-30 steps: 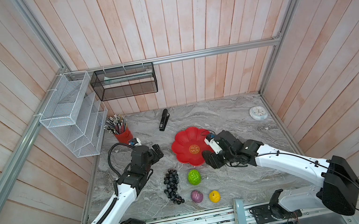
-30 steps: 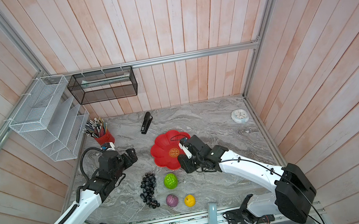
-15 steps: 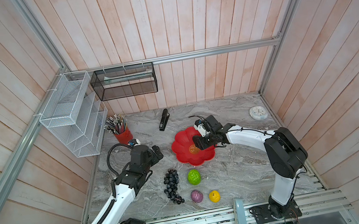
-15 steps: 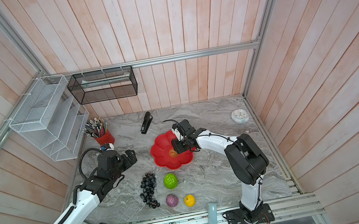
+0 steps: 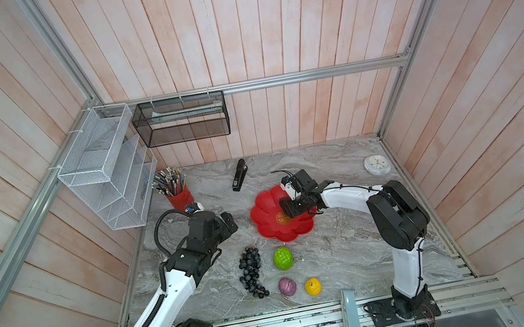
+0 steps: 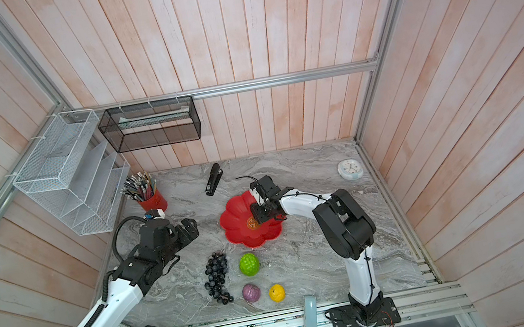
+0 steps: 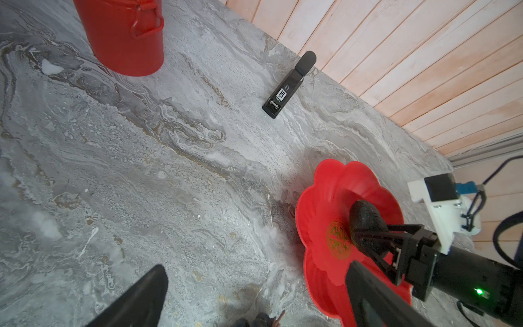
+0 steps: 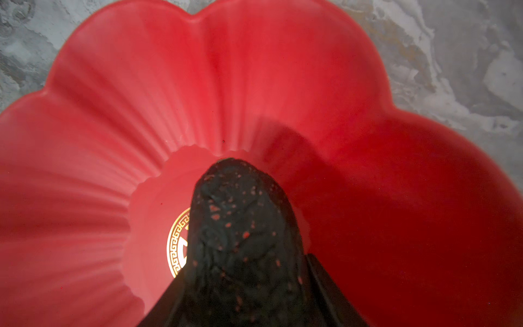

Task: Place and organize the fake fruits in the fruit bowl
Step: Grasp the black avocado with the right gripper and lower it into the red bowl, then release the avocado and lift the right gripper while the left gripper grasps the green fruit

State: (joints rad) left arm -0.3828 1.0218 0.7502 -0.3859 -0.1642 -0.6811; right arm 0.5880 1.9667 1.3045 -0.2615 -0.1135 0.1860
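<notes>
The red scalloped fruit bowl point(image 5: 286, 233) point(image 6: 248, 239) stands mid-table. My right gripper point(image 5: 291, 208) point(image 6: 259, 214) reaches into it from the right, shut on the dark avocado-like fruit point(image 8: 240, 226) point(image 7: 366, 223), whose tip is low over the gold emblem point(image 8: 177, 249). On the table in front of the bowl lie the grape bunch point(image 5: 251, 276) point(image 6: 217, 280), the bumpy green fruit point(image 5: 283, 258) point(image 6: 249, 264), the purple fruit point(image 5: 287, 286) and the yellow fruit point(image 5: 313, 286). My left gripper point(image 5: 229, 222) point(image 7: 257, 271) hangs open left of the bowl, holding nothing.
A red pencil cup point(image 5: 180, 198) and a black stapler point(image 5: 238, 175) stand behind the left arm. A white clock point(image 5: 376, 164) lies at the back right. A white wire rack point(image 5: 103, 169) and a black mesh basket point(image 5: 181, 120) hang on the walls.
My right gripper has carried the dark fruit from the bowl's right edge to over its middle, the arm reaching forward. The left arm has not moved.
</notes>
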